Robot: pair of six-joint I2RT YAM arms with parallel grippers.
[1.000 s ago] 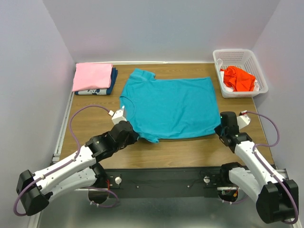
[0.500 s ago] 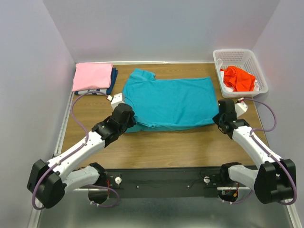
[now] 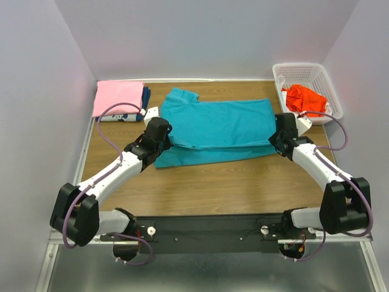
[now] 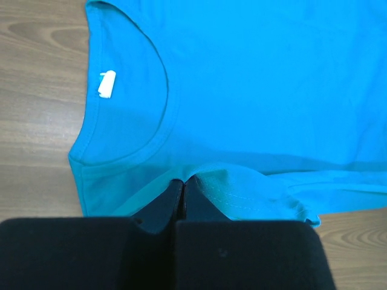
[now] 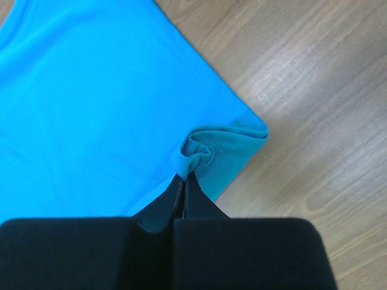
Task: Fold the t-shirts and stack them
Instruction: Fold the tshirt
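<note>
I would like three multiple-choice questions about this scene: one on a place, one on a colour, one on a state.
1. Where does the orange-red t-shirt lie?
A) on the bare table
B) in the white basket
C) on the floor

2. What colour tops the far-left stack?
A) pink
B) green
C) black

3. What is the state of the left gripper?
A) open above the table
B) shut on the teal t-shirt
C) out of view

Answers: B, the basket's walls surround it; A, pink cloth covers the stack; B, its fingers pinch teal cloth.
</note>
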